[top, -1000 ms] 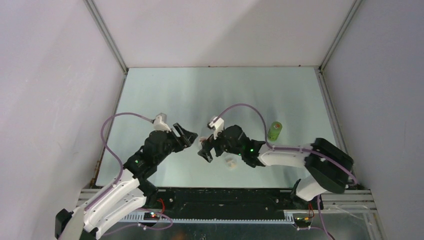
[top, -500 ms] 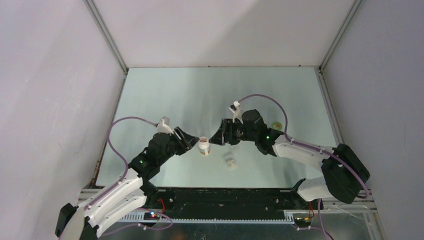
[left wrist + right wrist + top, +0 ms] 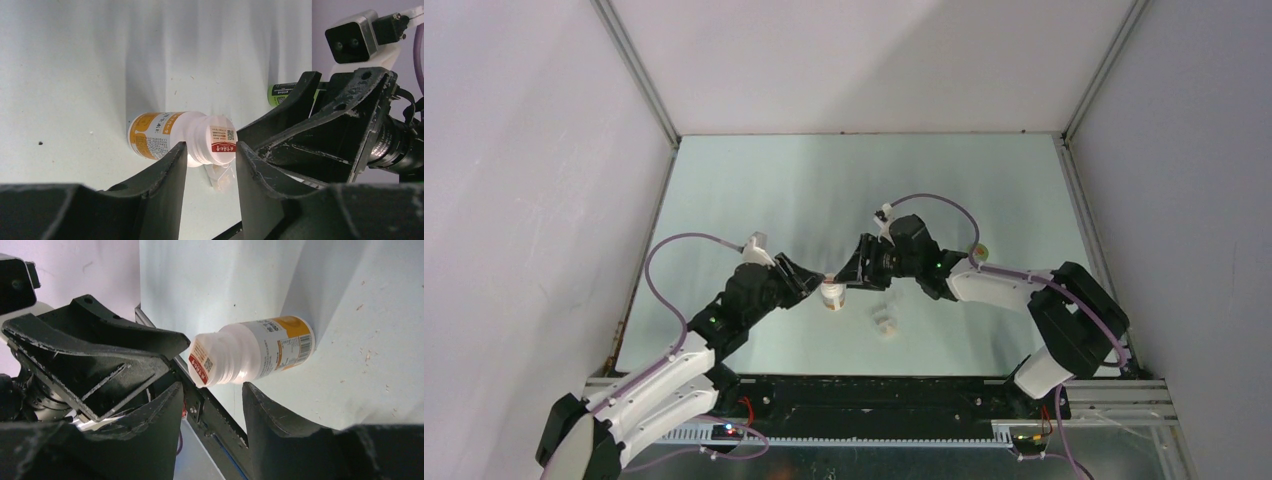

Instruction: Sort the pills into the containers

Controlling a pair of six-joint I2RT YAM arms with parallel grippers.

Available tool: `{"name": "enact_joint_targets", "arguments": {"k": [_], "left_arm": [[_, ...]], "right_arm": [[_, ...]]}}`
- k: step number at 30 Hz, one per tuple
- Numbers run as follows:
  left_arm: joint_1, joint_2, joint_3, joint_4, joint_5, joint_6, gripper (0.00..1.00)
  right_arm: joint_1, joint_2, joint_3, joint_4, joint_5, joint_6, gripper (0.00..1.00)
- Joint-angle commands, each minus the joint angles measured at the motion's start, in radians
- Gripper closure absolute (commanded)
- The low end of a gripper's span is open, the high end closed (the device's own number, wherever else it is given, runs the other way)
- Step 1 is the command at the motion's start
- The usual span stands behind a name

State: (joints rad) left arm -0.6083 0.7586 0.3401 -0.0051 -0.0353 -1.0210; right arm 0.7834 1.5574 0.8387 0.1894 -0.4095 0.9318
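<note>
A white pill bottle (image 3: 832, 295) with an orange label stands upright on the table near the middle. My left gripper (image 3: 210, 150) has its fingertips close to the bottle's white cap, part open and not gripping it. My right gripper (image 3: 211, 390) faces it from the other side, jaws half apart, tips just short of the bottle (image 3: 250, 355) and holding nothing. The small translucent pill box, the containers (image 3: 885, 322), lies just right of the bottle and shows below the cap (image 3: 222, 176). No pills are in view.
A green bottle (image 3: 977, 250) sits behind the right arm, also seen lying down in the left wrist view (image 3: 280, 92). White walls enclose the table (image 3: 824, 180) on three sides. The two grippers (image 3: 834, 282) almost touch over the bottle.
Both grippers have narrowed. The left one partly closed near the bottle's cap. The right arm swung out, then came in close to the bottle from the right.
</note>
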Motion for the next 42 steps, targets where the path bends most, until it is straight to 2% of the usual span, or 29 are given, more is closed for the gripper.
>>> {"name": "enact_joint_targets", "arguments": {"k": [1, 5, 10, 21, 31, 42], "left_arm": [[0.01, 0.004, 0.004, 0.053, 0.012, 0.025, 0.55], [0.01, 0.008, -0.003, 0.051, 0.013, 0.056, 0.57], [0.01, 0.034, -0.016, 0.072, 0.028, 0.068, 0.58], [0.01, -0.002, -0.084, 0.103, 0.026, 0.076, 0.68], [0.01, 0.021, -0.071, 0.123, 0.053, 0.076, 0.7], [0.01, 0.053, -0.076, 0.16, 0.1, 0.025, 0.85]], "right_arm": [[-0.003, 0.039, 0.056, 0.045, -0.004, 0.024, 0.49], [-0.003, 0.057, 0.057, 0.054, 0.018, 0.033, 0.52], [-0.003, 0.072, 0.057, 0.049, 0.027, 0.031, 0.6], [0.005, 0.085, 0.057, 0.024, 0.041, 0.013, 0.68], [0.01, 0.086, 0.057, 0.009, 0.038, 0.001, 0.77], [0.008, 0.136, 0.028, 0.095, -0.027, 0.041, 0.94]]}}
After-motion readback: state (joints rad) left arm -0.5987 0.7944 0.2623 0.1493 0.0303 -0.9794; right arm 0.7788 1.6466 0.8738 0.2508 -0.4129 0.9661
